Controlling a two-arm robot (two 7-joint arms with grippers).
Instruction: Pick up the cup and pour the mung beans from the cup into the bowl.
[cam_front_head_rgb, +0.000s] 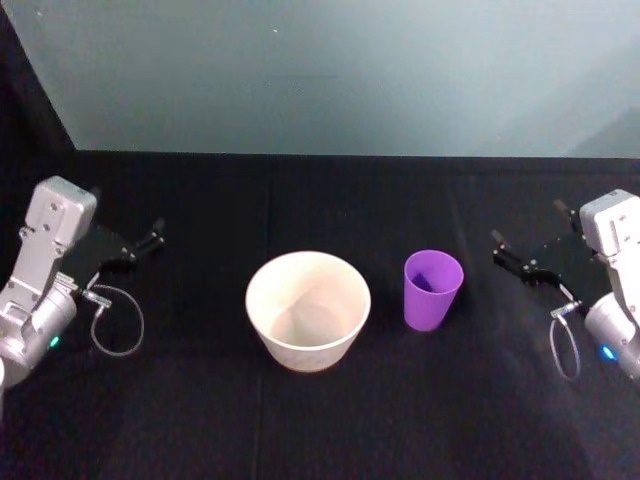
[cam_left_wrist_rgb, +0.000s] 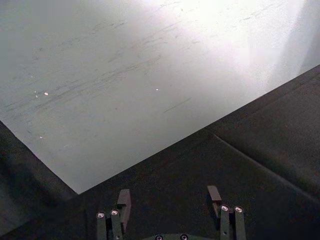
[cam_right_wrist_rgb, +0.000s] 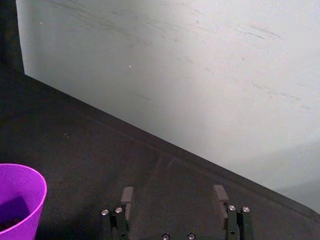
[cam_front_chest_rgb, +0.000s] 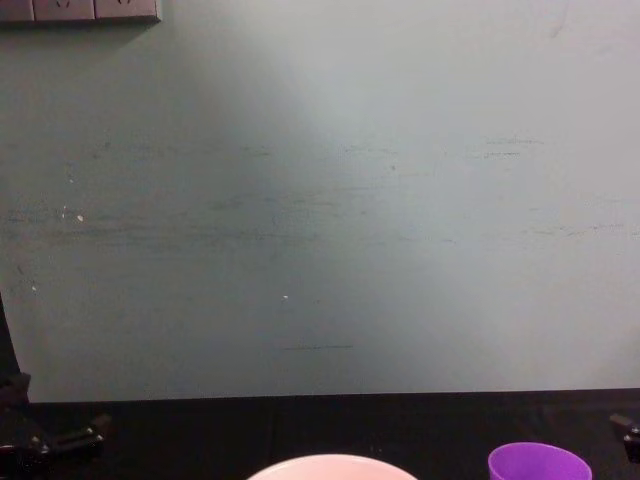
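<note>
The purple cup (cam_front_head_rgb: 432, 289) stands upright on the black table, just right of the bowl (cam_front_head_rgb: 308, 309); its rim also shows in the chest view (cam_front_chest_rgb: 539, 462) and in the right wrist view (cam_right_wrist_rgb: 20, 202), where dark beans lie inside. The pale bowl is wide, round and upright at the table's middle (cam_front_chest_rgb: 333, 467). My right gripper (cam_front_head_rgb: 518, 258) hovers open to the right of the cup, apart from it, with nothing between its fingers (cam_right_wrist_rgb: 172, 196). My left gripper (cam_front_head_rgb: 143, 240) is parked open at the far left, well away from the bowl (cam_left_wrist_rgb: 170, 195).
A black cloth covers the table (cam_front_head_rgb: 320, 420). A pale grey-green wall (cam_front_chest_rgb: 320, 200) rises right behind the table's far edge. Loose cable loops (cam_front_head_rgb: 118, 322) hang from each wrist.
</note>
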